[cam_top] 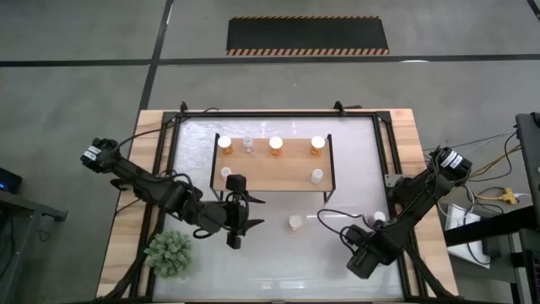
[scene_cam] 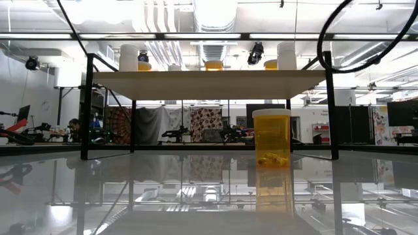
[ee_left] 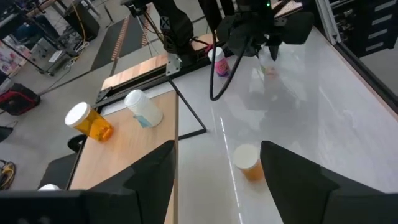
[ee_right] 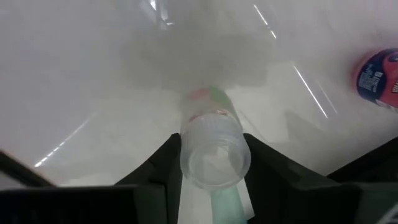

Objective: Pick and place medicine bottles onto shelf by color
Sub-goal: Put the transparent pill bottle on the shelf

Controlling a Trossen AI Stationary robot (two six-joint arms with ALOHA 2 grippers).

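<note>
Your right gripper (ee_right: 211,180) sits low over the white surface (cam_top: 278,262), near its front right corner, and its fingers are clamped on a clear bottle (ee_right: 214,149) that shows pale green and pink inside; its label is too blurred to read. Just beside it, a white bottle with a pink and blue label (ee_right: 379,78) stands on the surface. Your left gripper (ee_left: 214,180) hangs at the shelf's (cam_top: 274,173) front left corner with its fingers spread wide and nothing between them. Ahead of it, an orange bottle (ee_left: 247,162) stands alone on the surface. On the shelf you have three orange bottles (cam_top: 276,145) along the back edge, a clear one (cam_top: 248,143) among them, and two white ones (cam_top: 316,176) nearer the front.
</note>
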